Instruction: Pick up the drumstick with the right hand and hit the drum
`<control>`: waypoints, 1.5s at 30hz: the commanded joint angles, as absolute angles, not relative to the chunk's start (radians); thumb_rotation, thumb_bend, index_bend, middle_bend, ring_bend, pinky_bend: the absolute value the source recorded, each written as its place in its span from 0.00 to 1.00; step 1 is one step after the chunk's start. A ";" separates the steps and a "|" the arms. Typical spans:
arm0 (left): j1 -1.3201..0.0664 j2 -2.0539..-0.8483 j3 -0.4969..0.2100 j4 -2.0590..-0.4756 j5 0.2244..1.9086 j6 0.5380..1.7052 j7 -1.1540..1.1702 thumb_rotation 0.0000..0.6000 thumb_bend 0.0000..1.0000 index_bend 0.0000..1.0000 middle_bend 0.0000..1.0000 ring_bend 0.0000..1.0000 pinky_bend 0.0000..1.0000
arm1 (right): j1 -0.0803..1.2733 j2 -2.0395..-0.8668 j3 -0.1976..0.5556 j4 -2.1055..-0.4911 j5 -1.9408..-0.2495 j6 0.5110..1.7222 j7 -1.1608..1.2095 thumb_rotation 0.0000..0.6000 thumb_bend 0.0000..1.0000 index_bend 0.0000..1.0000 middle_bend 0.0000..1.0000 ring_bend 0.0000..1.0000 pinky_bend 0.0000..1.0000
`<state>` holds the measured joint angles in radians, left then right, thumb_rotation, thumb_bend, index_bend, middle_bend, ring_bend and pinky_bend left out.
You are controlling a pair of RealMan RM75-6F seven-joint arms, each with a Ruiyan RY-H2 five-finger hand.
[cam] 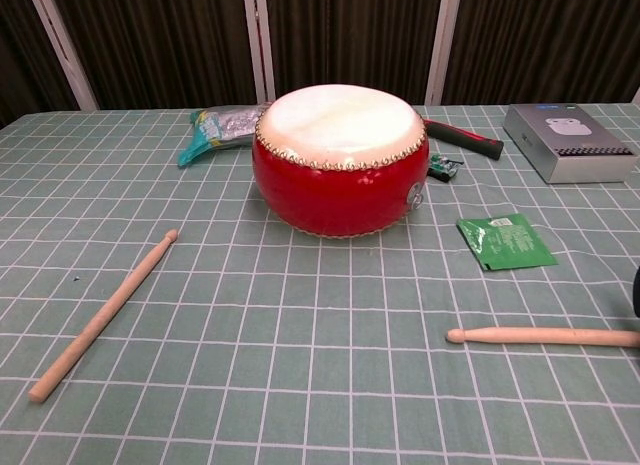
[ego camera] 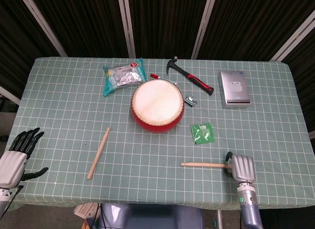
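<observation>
The right robot hand (ego camera: 243,168) covers the butt of the light, stiff drumstick (ego camera: 204,165); whether it's grasping, I cannot tell.

Right hand (ego camera: 243,168) sits at the near right, silver back up, fingers curled downward, dark thumb poking left; grip state unclear from above. Its forearm drops off the near edge. Left hand (ego camera: 15,157) hangs at the near left, off to the side, black fingers spread and pointing away, holding nothing.
</observation>
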<state>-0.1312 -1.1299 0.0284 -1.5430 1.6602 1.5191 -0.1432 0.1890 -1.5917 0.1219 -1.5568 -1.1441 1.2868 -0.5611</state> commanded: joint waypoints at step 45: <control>-0.134 -1.123 0.029 -1.551 1.660 1.516 -0.164 1.00 0.00 0.00 0.00 0.00 0.00 | 0.250 -1.331 0.304 -1.915 -1.135 1.390 -0.502 1.00 0.52 0.95 1.00 1.00 1.00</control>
<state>-0.1334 -1.1235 0.0286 -1.5509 1.6597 1.5162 -0.1635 0.2368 -1.3708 0.2602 -1.8765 -1.1638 1.3796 -0.5027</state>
